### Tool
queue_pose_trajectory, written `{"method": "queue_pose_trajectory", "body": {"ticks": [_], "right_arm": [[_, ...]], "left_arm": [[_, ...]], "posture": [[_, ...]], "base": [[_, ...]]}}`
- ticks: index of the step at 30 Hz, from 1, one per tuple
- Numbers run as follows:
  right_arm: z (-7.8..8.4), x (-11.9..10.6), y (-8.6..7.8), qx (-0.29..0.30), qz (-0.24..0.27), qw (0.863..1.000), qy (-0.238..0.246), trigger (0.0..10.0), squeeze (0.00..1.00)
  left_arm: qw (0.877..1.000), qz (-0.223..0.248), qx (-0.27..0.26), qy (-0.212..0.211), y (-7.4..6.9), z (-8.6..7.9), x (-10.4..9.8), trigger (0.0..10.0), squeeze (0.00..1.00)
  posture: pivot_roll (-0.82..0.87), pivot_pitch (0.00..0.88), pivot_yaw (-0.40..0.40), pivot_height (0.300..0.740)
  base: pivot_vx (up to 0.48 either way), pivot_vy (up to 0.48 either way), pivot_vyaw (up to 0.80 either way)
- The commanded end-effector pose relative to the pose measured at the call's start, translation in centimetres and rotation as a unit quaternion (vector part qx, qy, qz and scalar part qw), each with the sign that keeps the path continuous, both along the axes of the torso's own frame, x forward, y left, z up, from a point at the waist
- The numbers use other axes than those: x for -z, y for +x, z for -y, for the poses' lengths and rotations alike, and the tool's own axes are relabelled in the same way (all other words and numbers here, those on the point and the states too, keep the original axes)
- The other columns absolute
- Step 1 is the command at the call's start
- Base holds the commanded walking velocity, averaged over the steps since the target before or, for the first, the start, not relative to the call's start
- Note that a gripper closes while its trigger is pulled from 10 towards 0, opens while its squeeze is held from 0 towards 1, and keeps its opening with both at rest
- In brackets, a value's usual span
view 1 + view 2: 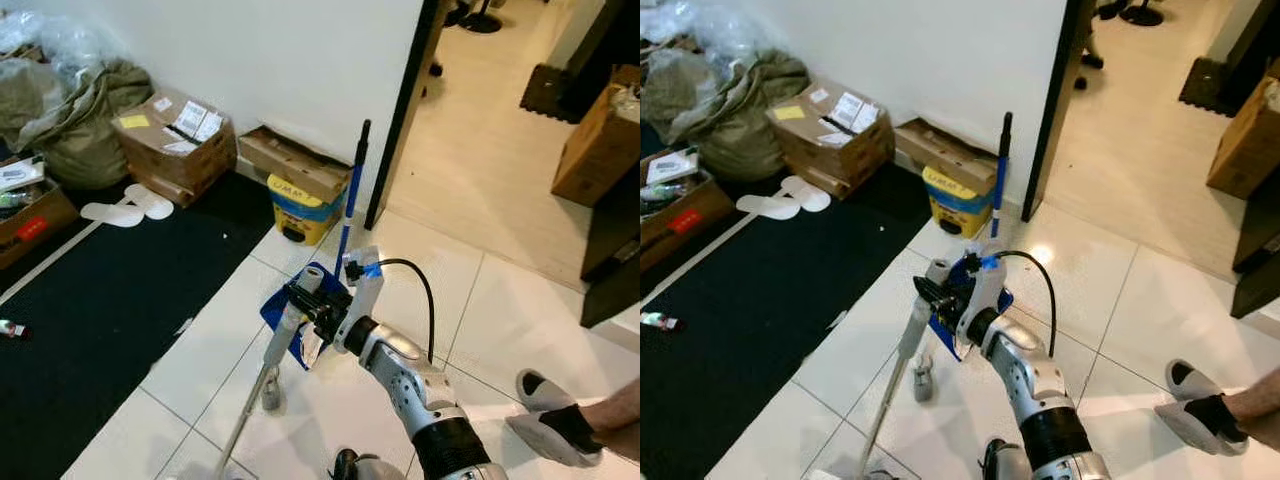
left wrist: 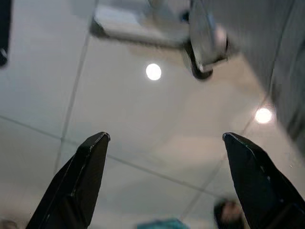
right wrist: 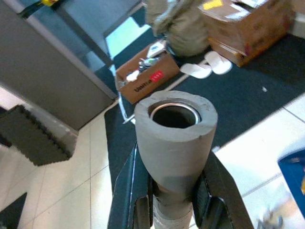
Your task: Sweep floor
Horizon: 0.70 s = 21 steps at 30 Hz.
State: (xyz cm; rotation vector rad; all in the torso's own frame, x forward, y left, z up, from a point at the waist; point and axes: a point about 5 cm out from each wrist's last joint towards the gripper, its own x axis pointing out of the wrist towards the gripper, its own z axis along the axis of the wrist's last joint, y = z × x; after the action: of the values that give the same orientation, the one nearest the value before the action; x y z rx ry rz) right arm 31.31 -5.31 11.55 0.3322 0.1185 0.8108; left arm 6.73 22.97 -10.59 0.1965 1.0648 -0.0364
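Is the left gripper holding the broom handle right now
No, the left gripper is open over bare floor tile.

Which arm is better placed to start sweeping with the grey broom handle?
Right. The right tool is clamped around the grey foam-capped broom handle. The left tool hangs open over bare white tile floor.

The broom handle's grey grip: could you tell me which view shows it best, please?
The right wrist view: the grey grip sits close up, clamped between the right gripper fingers. Both eye views show it small; the left wrist view faces floor tiles.
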Motion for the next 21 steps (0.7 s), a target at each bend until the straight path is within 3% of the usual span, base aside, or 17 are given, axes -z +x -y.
{"method": "queue_pose_trajectory", "body": {"ticks": [1,6,12,19,21], "right_arm": [[-0.6,-0.3,-0.1,-0.014,0.029,0.999,-0.013,10.0,0.0],[0.0,-1.0,0.5,0.031,0.12,0.989,-0.08,10.0,0.0],[0.4,-1.6,1.1,0.08,0.176,0.973,-0.128,10.0,0.0],[1.2,-2.2,1.6,0.132,0.209,0.959,-0.139,10.0,0.0],[2.0,-3.0,2.0,0.167,0.235,0.95,-0.121,10.0,0.0]], "left_arm": [[1.0,-0.015,0.005,0.008,-1.3,-0.8,0.0,10.0,0.0],[1.0,-0.01,0.005,0.01,-1.4,-1.0,-0.1,10.0,0.0],[1.0,0.001,0.009,0.007,-0.8,-0.9,-0.2,10.0,0.0],[1.0,0.01,0.014,0.005,-0.3,-0.8,-0.3,10.0,0.0],[1.0,0.014,0.014,0.005,-0.1,-0.9,-0.4,10.0,0.0]], "posture": [[0.07,0.308,-0.011,0.74],[0.08,0.318,-0.005,0.74],[0.08,0.321,0.001,0.74],[0.08,0.321,0.003,0.74],[0.08,0.32,0.002,0.74]], "base": [[0.0,0.0,0.0],[0.0,0.0,0.0],[0.0,0.0,0.0],[0.0,0.0,0.0],[0.0,0.0,0.0]]}}
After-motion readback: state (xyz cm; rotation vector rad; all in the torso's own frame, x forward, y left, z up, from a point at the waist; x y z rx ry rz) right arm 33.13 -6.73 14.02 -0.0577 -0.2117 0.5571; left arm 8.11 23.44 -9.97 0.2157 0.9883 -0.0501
